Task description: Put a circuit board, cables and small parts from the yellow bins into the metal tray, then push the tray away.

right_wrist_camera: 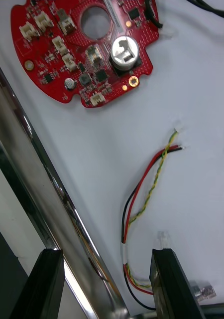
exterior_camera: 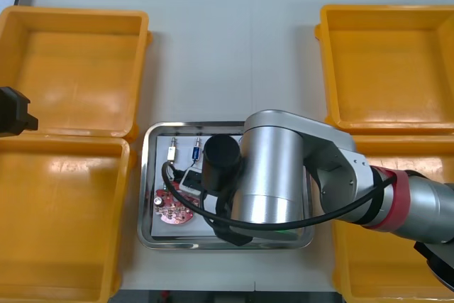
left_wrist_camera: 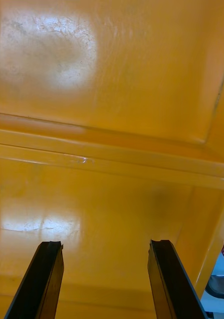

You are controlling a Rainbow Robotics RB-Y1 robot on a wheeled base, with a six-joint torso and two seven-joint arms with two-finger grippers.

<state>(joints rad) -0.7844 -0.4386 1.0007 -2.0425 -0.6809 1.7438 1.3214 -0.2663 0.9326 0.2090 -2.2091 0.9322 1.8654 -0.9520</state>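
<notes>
Circuit board: the circuit board is round and red, dotted with small white sockets and one silver-capped cylinder, with a round hole near its middle.
Where it lies: flat on the white floor of the metal tray, in the left part of the tray on the robot's side.
Red and yellow cable: the red and yellow cable is thin, with a black strand alongside. It curves over the tray floor, clear of the board, and its free tips point toward the tray's far side.
Small metal parts: two small metal parts lie side by side at the tray's far left, one pale and one blue.
Yellow bins: the yellow bins stand two on each side of the tabletop, with the tray between them.
Hidden: from above, the right arm's silver body covers the middle and right of the tray. A clear plug behind one right finger is too blurred to make out.
Right gripper: the right gripper is low over the tray's edge with its fingers spread wide and gripping nothing. The shiny rim runs between them, and the cable's bundled end lies just beside one finger; I cannot tell whether it touches.
Left gripper: the left gripper hangs over the left-hand bins where their rims meet, its fingers wide apart and holding nothing.
</notes>
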